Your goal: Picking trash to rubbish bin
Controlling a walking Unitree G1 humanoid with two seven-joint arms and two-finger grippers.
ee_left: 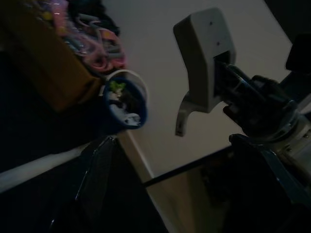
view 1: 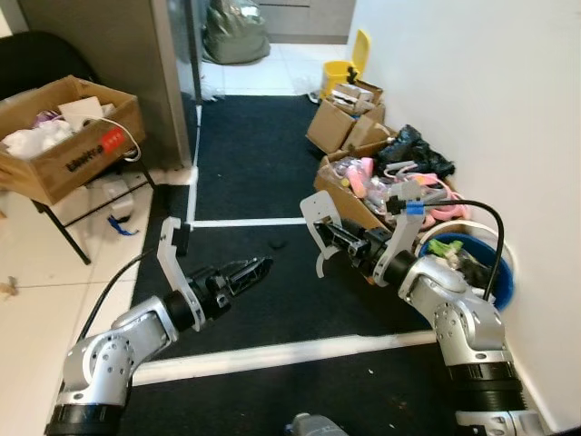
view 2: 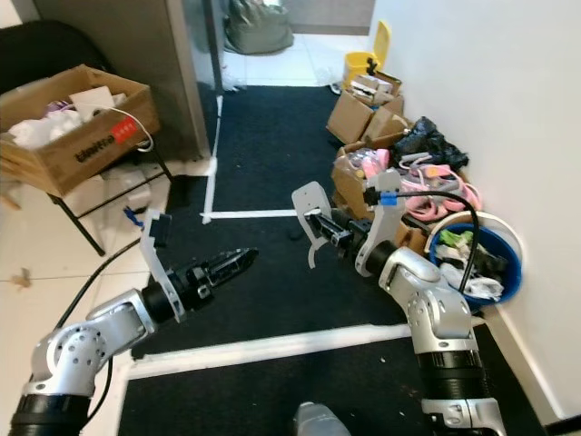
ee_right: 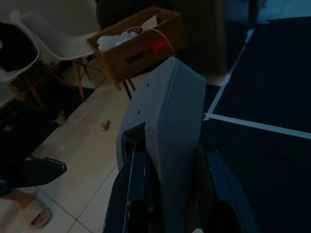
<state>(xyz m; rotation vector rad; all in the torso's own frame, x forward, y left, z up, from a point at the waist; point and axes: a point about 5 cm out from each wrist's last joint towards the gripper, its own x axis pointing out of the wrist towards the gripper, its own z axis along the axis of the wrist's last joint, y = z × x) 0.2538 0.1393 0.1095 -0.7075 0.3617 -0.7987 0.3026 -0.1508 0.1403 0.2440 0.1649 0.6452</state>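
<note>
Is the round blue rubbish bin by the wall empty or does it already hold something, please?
Already holding trash: the round blue rubbish bin contains green, white and dark scraps inside its rim.

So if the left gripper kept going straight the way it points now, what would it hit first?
Probably the grey piece that the right gripper holds: the left gripper points at it across bare black mat. Beyond lies the blue bin. Depth is uncertain.
</note>
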